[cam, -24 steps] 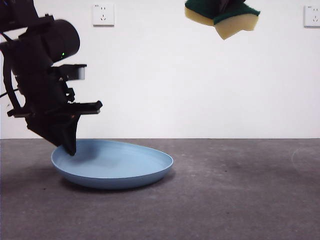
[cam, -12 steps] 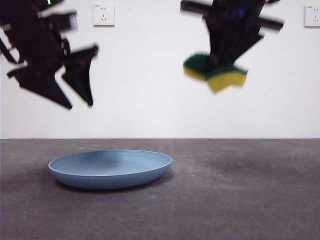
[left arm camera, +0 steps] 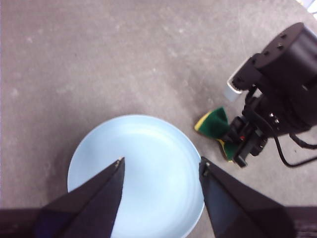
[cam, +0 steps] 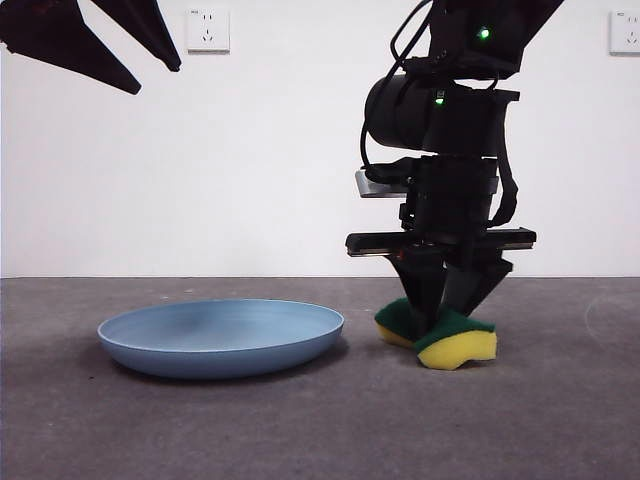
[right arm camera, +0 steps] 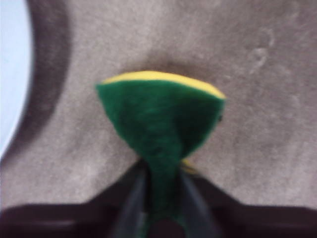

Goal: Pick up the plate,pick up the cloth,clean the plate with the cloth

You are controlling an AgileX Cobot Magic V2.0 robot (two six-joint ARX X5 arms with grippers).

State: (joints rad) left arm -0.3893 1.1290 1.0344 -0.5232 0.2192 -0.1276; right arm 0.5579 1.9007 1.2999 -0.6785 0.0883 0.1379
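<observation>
The light-blue plate (cam: 220, 335) lies flat on the grey table, also seen in the left wrist view (left arm camera: 143, 158). My left gripper (cam: 155, 78) is open and empty, high above the plate's left side; its jaws stand apart over the plate (left arm camera: 161, 160). My right gripper (cam: 440, 308) is shut on the yellow and green sponge (cam: 455, 345), the task's cloth. It pinches the sponge in the middle and holds it down at the table just right of the plate. The squeezed sponge (right arm camera: 158, 114) shows green side up, with the plate's edge (right arm camera: 10, 74) at the side.
Two white wall sockets (cam: 206, 29) (cam: 624, 32) sit on the white back wall. The right arm (left arm camera: 282, 74) stands tall and dark beside the plate. Grey table surface (cam: 560, 420) extends to the front and right.
My left gripper let go of the plate's rim and rose up; the plate dropped from tilted to flat. My right gripper came down with the sponge to the table.
</observation>
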